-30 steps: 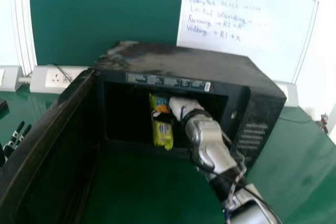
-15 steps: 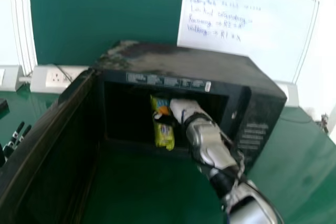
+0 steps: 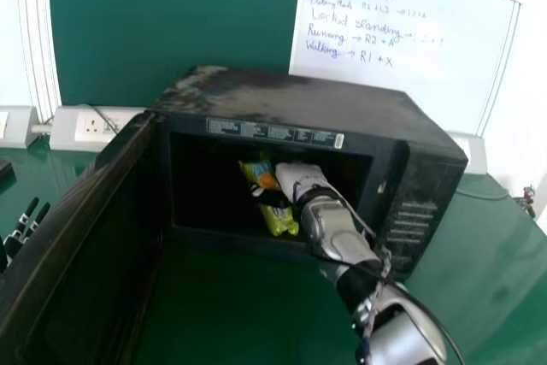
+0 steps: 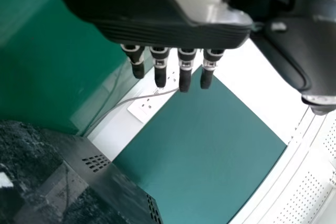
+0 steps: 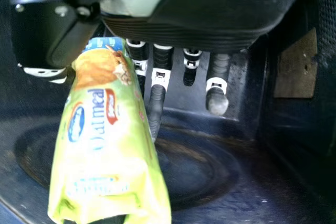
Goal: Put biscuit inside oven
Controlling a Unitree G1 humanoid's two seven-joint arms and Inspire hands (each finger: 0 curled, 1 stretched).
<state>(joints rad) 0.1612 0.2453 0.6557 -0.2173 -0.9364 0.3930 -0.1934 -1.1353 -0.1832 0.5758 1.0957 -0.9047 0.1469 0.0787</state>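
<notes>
My right hand [image 3: 300, 179] reaches through the open front of the black oven [image 3: 299, 102], holding the green-yellow biscuit pack [image 3: 283, 220] at a tilt inside the opening. In the right wrist view the pack [image 5: 107, 140] is pinched between the thumb and fingers of my right hand [image 5: 184, 30], above the oven's dark floor. Some fingers are partly hidden behind the pack. My left hand [image 3: 19, 232] is at the far left beside the oven door; in the left wrist view the left hand [image 4: 157, 30] has straight, empty fingers.
The oven door [image 3: 81, 237] stands wide open on the left, over the green table [image 3: 248, 305]. Wall sockets [image 3: 92, 128] and a cable are behind the oven at the left. A whiteboard [image 3: 402, 49] stands behind it. The oven's side panel [image 3: 419, 211] is right of the opening.
The biscuit pack has turned from nearly upright to slanted, its lower end swinging to the right. My right hand stays in the opening with only a slight shift of the arm.
</notes>
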